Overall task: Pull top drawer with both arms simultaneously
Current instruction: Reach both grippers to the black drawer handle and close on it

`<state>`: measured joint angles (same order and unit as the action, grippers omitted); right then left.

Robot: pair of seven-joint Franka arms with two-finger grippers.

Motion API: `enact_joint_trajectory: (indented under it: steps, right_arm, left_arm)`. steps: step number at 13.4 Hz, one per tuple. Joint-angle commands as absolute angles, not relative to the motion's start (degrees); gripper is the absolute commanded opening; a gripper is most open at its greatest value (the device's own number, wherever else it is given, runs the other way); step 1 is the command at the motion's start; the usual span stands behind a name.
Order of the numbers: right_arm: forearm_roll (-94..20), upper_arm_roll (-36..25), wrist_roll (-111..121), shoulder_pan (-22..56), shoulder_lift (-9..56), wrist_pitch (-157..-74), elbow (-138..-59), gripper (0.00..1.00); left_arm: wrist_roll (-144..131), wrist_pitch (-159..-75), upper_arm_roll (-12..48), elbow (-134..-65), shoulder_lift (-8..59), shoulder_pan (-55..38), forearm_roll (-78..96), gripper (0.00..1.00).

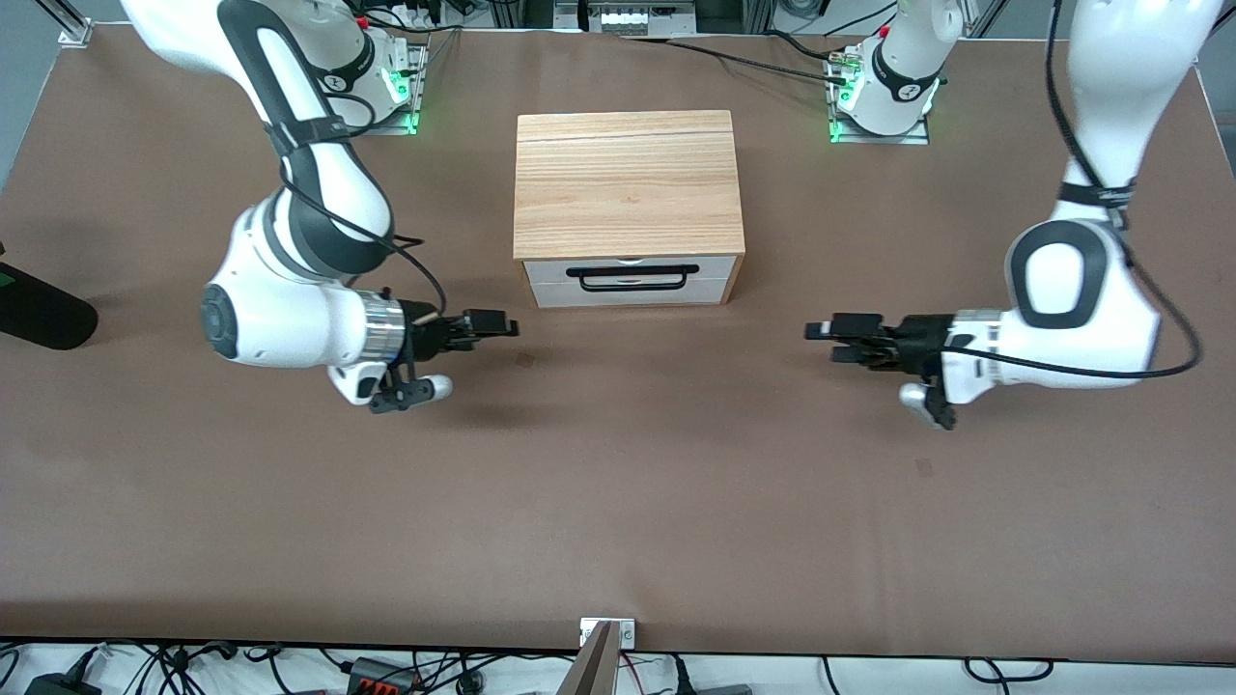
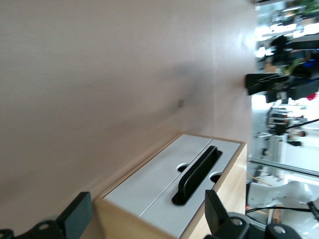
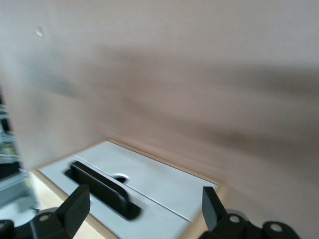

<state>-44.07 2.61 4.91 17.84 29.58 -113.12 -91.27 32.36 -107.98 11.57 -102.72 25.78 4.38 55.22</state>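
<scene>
Top drawer (image 1: 632, 271) shut in cabinet (image 1: 626, 183), mid-desk; left gripper (image 1: 842, 340) and right gripper (image 1: 483, 326) over bare desk (image 1: 618, 502) flanking it, fingers spread, empty; risk: uneven grabs on handle (image 1: 632, 277), grippers colliding, cabinet sliding.

Materials and finishes, as seen.

- Bench (image 1: 618, 502): brown covering, matt, smooth, faintly creased near the front camera's edge; looks like cloth or felt-like sheet.
- Light wood cabinet casing (image 1: 628, 183): pale oak-like wood, visible grain lines, satin finish.
- White-fronted shallow top drawer (image 1: 632, 271): smooth painted panel, matt white.
- Long black bar handle (image 1: 632, 278): matt black, metal or plastic, cannot tell which.
- Large white jointed right arm (image 1: 290, 309) and left arm (image 1: 1081, 309): glossy white plastic shells, black joint bands, brushed silver metal wrist ring.
- Black two-finger right tool (image 1: 483, 323) and left tool (image 1: 835, 333): matt black plastic-looking fingers.
- Trailing black cables (image 1: 1173, 328): smooth rubbery sheath.
</scene>
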Motion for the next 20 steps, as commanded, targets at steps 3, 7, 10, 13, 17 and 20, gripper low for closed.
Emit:
enact_joint_trajectory:
  steps: [3,7,10,13,17,20]
  right_arm:
    - [-55.3,2.4,13.8,19.3,33.4,-114.1,-91.9,1.00]
    - [-67.5,2.5,24.7,19.5,35.1,-113.4,-93.8,1.00]
    - [-75.6,3.3,32.1,19.7,36.0,-112.1,-97.1,1.00]
    - [-88.3,3.3,41.5,19.0,39.6,-101.5,-99.1,1.00]
    - [-89.8,3.3,46.4,18.8,41.6,-98.0,-100.5,1.00]
    - [-89.8,3.3,48.0,19.3,41.6,-97.8,-102.1,1.00]
  left_arm:
    - [46.3,-110.4,13.4,-114.8,24.0,4.5,73.8,1.00]
    - [56.0,-109.9,17.1,-120.4,24.4,4.7,87.2,1.00]
    - [57.6,-109.8,18.4,-121.1,25.7,4.8,91.9,1.00]
    - [66.2,-108.0,20.3,-122.7,30.6,5.0,99.1,1.00]
    - [67.0,-105.1,21.8,-123.2,33.5,5.2,102.4,0.99]
    - [67.0,-104.9,24.2,-124.6,33.5,5.3,106.0,0.97]
